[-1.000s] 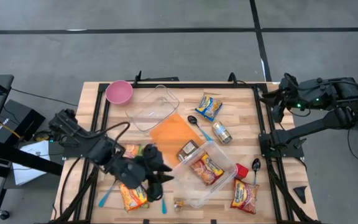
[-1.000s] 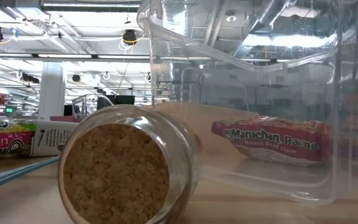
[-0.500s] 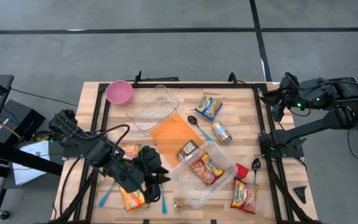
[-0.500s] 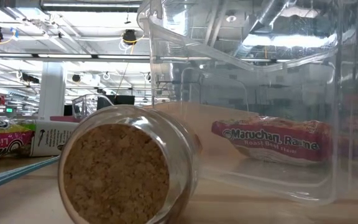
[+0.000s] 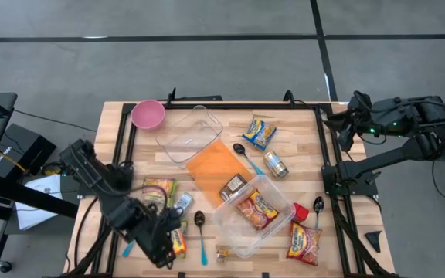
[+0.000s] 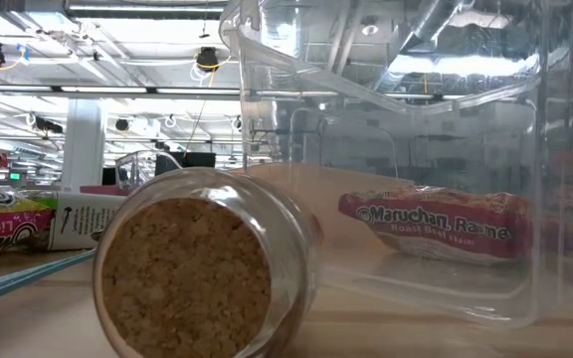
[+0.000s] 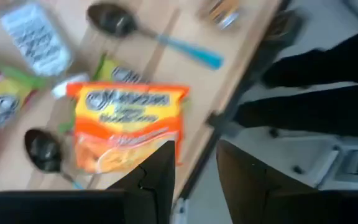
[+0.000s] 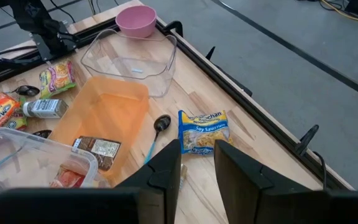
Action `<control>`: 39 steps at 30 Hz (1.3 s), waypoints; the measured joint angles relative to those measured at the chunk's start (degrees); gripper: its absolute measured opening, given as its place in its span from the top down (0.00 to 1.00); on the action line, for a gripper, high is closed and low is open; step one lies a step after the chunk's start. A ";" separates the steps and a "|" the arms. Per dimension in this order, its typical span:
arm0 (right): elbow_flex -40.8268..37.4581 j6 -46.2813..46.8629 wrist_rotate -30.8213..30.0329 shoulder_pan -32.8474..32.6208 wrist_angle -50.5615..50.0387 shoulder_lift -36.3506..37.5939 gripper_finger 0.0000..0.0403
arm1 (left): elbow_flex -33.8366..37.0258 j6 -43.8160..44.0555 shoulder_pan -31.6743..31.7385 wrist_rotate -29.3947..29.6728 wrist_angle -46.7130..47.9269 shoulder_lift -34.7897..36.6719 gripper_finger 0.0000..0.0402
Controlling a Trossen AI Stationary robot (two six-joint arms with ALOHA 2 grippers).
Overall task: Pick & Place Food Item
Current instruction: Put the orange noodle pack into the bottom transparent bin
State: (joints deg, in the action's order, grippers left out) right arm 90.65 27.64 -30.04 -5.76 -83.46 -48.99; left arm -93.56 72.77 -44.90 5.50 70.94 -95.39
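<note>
An orange noodle packet [image 7: 126, 127] lies flat on the table near its near edge; it also shows in the high view [image 5: 179, 241]. My left gripper [image 7: 194, 171] is open and empty above the packet's near end, by the table's near edge [image 5: 167, 249]. Another noodle packet [image 5: 257, 208] lies inside a clear tub [image 5: 230, 232]; it also shows in the low view [image 6: 431, 224]. My right gripper [image 5: 337, 127] is open and empty, held off the table's far right corner [image 8: 197, 165].
Near my left gripper lie a small bottle [image 5: 182, 202], a green-pink packet [image 5: 158, 188], a blue-handled spoon [image 5: 200, 224] and a cork-lidded jar [image 6: 192, 268]. Farther off are an orange container [image 5: 216, 164], a can [image 5: 275, 164], a clear bowl [image 5: 190, 133] and a pink bowl [image 5: 148, 113].
My left gripper has gone toward the table's near edge and a little to the left, off the bottle and spoon, which now show, and stands over the orange packet. No object has moved.
</note>
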 joint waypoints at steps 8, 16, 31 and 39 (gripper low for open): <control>0.00 0.46 -0.02 0.00 -1.74 0.00 0.77 | 13.18 4.23 -4.45 0.29 -8.02 -0.03 0.73; 0.00 0.87 -1.54 0.02 -1.86 0.00 0.77 | 18.90 -1.95 -3.62 2.23 -11.30 -0.04 0.73; 0.00 0.90 -3.04 0.02 -1.86 0.00 0.77 | 25.40 -4.79 -2.89 2.85 -17.94 -0.79 0.74; 0.00 0.92 -3.04 0.02 -1.84 0.00 0.77 | 25.28 -5.46 -2.74 3.72 -19.96 -6.19 0.74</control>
State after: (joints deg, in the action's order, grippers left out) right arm 90.65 28.56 -33.08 -5.74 -85.30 -48.99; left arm -68.28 67.31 -47.64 9.21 50.98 -101.58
